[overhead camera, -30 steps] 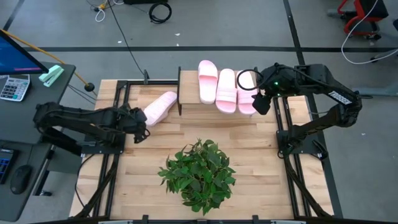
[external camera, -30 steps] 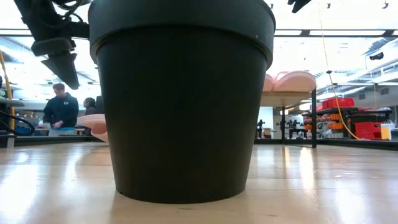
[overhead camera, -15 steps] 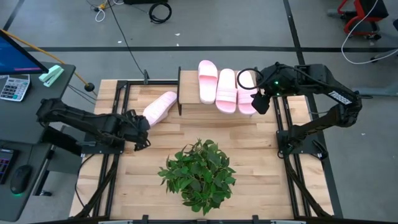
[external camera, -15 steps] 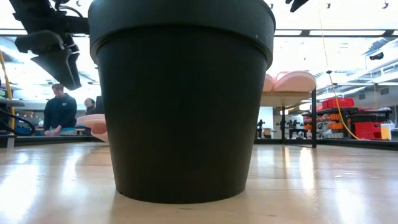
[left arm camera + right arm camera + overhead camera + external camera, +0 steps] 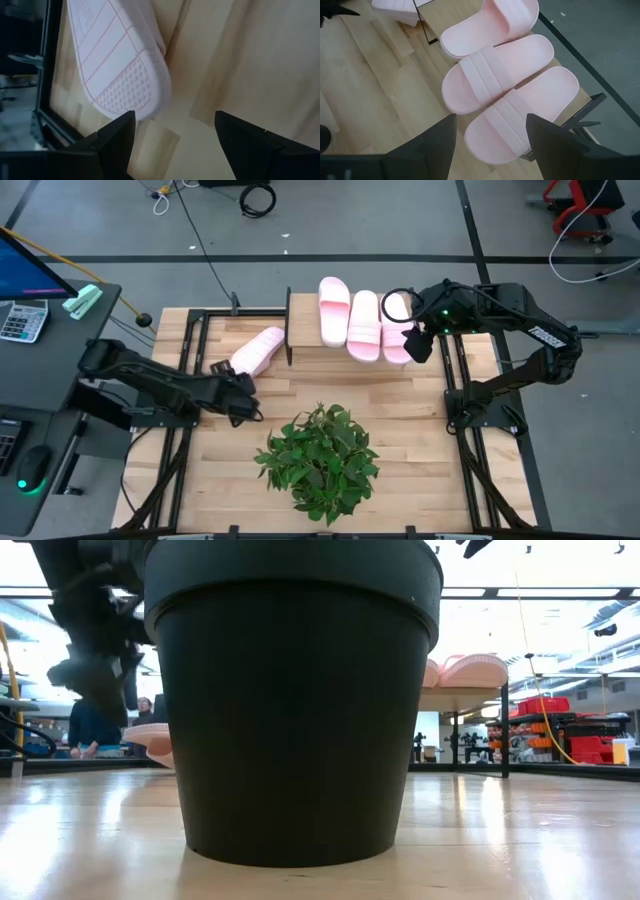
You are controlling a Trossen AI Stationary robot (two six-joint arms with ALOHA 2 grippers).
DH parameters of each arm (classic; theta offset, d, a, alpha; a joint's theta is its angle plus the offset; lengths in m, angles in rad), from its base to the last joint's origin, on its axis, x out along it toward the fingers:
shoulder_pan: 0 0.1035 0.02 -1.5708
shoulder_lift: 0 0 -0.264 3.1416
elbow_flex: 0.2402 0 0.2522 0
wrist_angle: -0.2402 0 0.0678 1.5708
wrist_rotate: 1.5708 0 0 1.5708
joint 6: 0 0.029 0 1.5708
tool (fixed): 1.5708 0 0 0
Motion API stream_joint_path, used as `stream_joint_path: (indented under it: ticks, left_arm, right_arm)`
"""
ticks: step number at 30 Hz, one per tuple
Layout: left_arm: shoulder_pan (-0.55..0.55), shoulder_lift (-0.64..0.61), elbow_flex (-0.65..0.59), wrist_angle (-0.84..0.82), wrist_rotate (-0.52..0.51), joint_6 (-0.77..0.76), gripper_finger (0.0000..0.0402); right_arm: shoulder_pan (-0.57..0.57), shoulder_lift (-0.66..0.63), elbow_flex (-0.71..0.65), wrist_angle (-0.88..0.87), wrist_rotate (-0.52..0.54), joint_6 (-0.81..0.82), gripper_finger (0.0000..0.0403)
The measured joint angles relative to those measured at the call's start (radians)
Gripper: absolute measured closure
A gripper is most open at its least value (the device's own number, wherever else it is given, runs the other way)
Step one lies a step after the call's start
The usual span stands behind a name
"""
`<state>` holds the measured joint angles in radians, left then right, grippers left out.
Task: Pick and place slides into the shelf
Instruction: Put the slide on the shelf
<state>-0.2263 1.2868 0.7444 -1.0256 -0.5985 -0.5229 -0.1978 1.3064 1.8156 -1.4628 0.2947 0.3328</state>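
Three pale pink slides (image 5: 363,325) lie side by side, straps up, on the shelf (image 5: 303,332) at the table's far side; the right wrist view shows these three slides (image 5: 495,75) too. A fourth slide (image 5: 257,352) lies sole up on the table, just left of the shelf's black leg, and its treaded sole (image 5: 120,60) shows in the upper left of the left wrist view. My left gripper (image 5: 243,398) hangs open just near of that slide, touching nothing. My right gripper (image 5: 420,342) hovers open over the shelf's right end, above the rightmost slide (image 5: 520,115).
A leafy plant (image 5: 320,455) in a black pot (image 5: 295,700) stands on the near middle of the table and blocks most of the low view. Black frame rails (image 5: 190,360) run along both table sides. People show in the room beyond the table.
My left gripper has moved toward the table's right and a little toward its near edge, coming down beside the near end of the slide on the table. It has stayed open. The slides have not moved.
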Motion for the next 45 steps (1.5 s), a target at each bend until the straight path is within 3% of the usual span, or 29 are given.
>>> stream_joint_path:
  ticks: [11,16,29,35,45]
  left_arm:
    - [0.001,0.211,0.0,0.056,-0.155,-0.073,0.0124]
    - [0.017,0.281,0.0,0.118,-0.166,-0.065,0.0125]
    - [0.193,0.361,0.0,0.084,-0.241,-0.112,0.0153]
    - [0.264,0.361,0.0,0.085,-0.248,-0.086,0.0205]
    - [0.298,0.348,0.001,0.034,-0.24,-0.105,0.0347]
  right_arm:
    - [0.0,0.0,0.0,-0.001,-0.004,0.004,0.0158]
    - [0.0,0.0,0.0,-0.001,-0.013,0.009,0.0158]
    - [0.0,0.0,0.0,-0.001,-0.013,0.034,0.0158]
    - [0.0,0.0,0.0,0.001,-0.013,0.035,0.0158]
    - [0.0,0.0,0.0,0.002,-0.012,0.034,0.0158]
